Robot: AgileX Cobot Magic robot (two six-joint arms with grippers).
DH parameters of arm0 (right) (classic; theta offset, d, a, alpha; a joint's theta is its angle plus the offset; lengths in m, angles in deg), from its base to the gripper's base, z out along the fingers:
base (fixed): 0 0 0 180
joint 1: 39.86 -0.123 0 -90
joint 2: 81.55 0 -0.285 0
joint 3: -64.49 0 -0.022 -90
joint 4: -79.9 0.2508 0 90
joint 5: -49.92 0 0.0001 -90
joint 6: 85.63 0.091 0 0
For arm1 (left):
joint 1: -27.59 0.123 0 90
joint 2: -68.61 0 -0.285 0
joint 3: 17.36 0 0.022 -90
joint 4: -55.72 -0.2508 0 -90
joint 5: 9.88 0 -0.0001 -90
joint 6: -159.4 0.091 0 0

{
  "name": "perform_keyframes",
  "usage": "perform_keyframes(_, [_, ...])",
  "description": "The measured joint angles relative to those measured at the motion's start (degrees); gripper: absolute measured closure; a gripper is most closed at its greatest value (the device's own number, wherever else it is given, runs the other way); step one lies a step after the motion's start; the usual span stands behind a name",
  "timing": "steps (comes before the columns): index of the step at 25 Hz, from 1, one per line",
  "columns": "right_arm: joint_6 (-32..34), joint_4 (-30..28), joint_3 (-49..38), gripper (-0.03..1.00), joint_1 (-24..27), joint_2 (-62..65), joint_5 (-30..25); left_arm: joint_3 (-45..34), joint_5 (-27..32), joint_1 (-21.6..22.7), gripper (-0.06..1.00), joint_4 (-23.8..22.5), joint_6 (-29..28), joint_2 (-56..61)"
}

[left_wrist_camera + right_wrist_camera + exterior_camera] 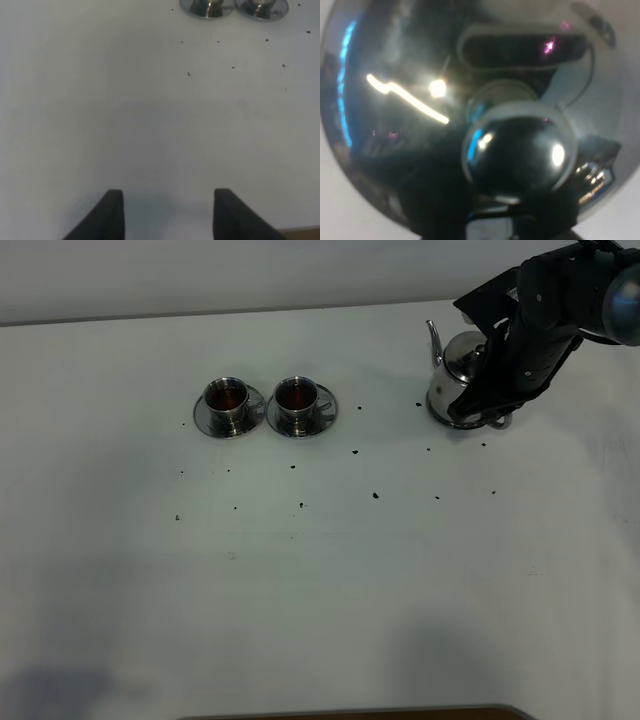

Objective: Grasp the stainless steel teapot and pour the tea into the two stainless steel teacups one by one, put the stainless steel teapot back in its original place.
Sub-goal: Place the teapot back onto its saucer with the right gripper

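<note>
Both cups [262,402] hold tea; our right gripper [492,405], closed on the teapot [458,378] handle, sets it down; next we release.

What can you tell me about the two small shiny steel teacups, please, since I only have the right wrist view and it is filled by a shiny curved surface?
Observer: Both small shiny steel teacups hold dark tea and sit on round saucers, side by side.
Operator: Where is the squat steel teapot?
Observer: The squat steel teapot stands far right of them, spout pointing toward the cups, directly on the white table.
Operator: And the left gripper?
Observer: The left gripper is open over bare white table, holding nothing.
</note>
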Motion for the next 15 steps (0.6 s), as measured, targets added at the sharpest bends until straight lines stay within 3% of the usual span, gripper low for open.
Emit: perform_keyframes(15, [0.95, -1.37, 0.0, 0.78, 0.13, 0.0, -0.06, 0.0, 0.0, 0.0, 0.48, 0.0, 0.0, 0.0])
